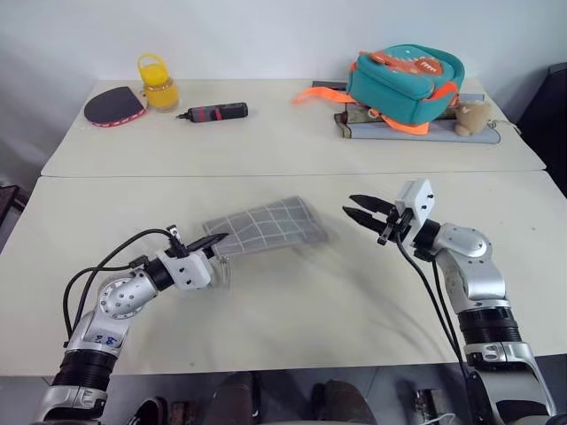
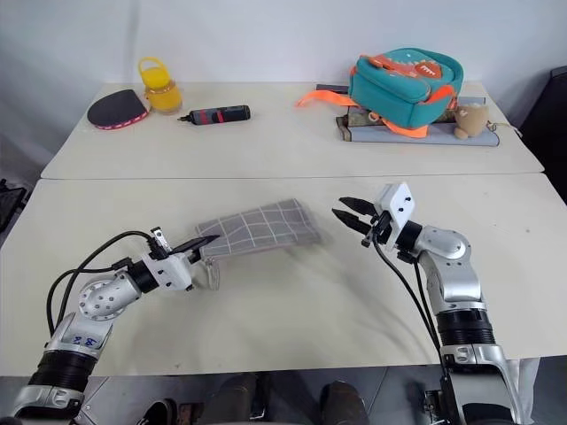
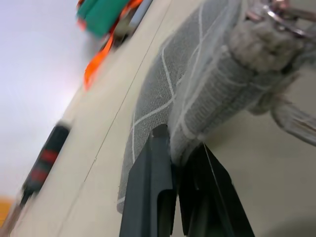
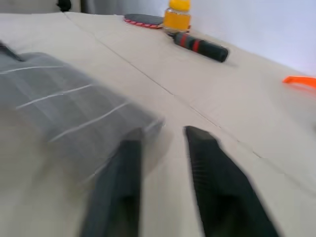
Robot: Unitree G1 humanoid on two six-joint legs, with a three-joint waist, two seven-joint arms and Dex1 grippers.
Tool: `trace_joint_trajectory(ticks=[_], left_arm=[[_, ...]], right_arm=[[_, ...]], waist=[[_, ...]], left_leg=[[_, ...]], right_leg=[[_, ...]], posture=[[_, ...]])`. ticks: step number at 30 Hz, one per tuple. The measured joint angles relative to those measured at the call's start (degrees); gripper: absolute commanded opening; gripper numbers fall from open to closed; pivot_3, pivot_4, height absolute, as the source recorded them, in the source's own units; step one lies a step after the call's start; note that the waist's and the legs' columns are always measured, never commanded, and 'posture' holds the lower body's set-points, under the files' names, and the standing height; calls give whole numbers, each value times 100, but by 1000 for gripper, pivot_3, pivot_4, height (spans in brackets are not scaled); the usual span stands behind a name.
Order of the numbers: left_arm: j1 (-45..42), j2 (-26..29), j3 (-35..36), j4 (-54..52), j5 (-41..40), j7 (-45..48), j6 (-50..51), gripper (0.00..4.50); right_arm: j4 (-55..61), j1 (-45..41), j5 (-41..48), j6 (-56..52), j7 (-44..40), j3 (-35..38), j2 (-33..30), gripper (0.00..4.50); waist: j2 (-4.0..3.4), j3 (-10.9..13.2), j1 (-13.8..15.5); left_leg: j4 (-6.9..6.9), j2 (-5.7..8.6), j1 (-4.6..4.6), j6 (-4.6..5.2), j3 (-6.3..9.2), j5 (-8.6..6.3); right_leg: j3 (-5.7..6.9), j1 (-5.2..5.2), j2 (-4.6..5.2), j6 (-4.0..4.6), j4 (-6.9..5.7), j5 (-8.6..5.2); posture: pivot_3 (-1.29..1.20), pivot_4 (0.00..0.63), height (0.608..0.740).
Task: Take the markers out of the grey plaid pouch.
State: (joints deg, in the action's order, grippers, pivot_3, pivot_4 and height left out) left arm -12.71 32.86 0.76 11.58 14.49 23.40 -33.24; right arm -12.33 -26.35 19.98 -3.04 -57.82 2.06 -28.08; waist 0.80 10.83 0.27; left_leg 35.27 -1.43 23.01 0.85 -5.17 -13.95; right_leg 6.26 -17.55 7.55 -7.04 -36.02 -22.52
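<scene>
The grey plaid pouch (image 1: 266,226) lies across the middle of the near table, and its white grid lines show. My left gripper (image 1: 213,241) is shut on the pouch's left edge. In the left wrist view the fabric rim (image 3: 197,98) is pinched between the two black fingers (image 3: 153,187), with the cord loop (image 3: 291,118) beside them. My right gripper (image 1: 359,211) stands open just off the pouch's right end, pointing at it with nothing between its fingers (image 4: 210,163). The markers are hidden.
On the far table stand a teal backpack (image 1: 403,80) with orange straps, a small plush toy (image 1: 472,117), a black-and-red tool (image 1: 215,112), a yellow jar (image 1: 158,84) and a dark paddle (image 1: 113,106). A seam (image 1: 292,173) separates the two tables.
</scene>
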Motion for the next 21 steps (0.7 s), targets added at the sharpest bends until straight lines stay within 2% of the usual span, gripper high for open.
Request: trace_joint_trajectory(ticks=[1, 5, 8, 17, 21], left_arm=[[0, -114, -32, -79, 75, -75, 120, 0], [-99, -547, -336, -453, 382, -187, 779, 0], [-240, -691, -521, -517, 496, -201, 1059, 0], [-1050, -1023, -1151, -205, 1095, -517, 1600, 0], [-1195, -1054, -1314, -142, 1226, -643, 1644, 0]], right_arm=[[188, 140, 122, -279, -136, -116, -39, 2979], [1435, 735, 905, -1985, -571, -677, -225, 2979], [2009, 724, 1018, -2424, -513, -941, -212, 2979], [1632, 191, 332, -2853, 823, -1750, 1140, 2979], [1400, 25, 245, -2955, 1159, -1733, 1433, 2979]], waist=[[-1, 0, 5], [-8, -4, 16], [-7, -5, 19], [-3, -7, 110], [-3, -8, 109]], left_leg=[[0, 1, -1, 1, -1, 0], [0, 0, 1, 3, -2, -1], [2, 0, -4, 3, 0, -1], [3, 7, -3, -1, -1, 4], [3, 11, 1, 3, 0, 6]], right_leg=[[-1, 0, 0, 0, -1, 0], [-6, -1, 0, 0, 0, 0], [-5, -2, 3, 0, 9, 0], [-5, -10, 0, 3, 1, 2], [-2, -10, -3, 2, -3, 2]], posture=[[0, 150, 740], [0, 150, 740], [0, 150, 740], [0, 150, 740], [0, 150, 740]])
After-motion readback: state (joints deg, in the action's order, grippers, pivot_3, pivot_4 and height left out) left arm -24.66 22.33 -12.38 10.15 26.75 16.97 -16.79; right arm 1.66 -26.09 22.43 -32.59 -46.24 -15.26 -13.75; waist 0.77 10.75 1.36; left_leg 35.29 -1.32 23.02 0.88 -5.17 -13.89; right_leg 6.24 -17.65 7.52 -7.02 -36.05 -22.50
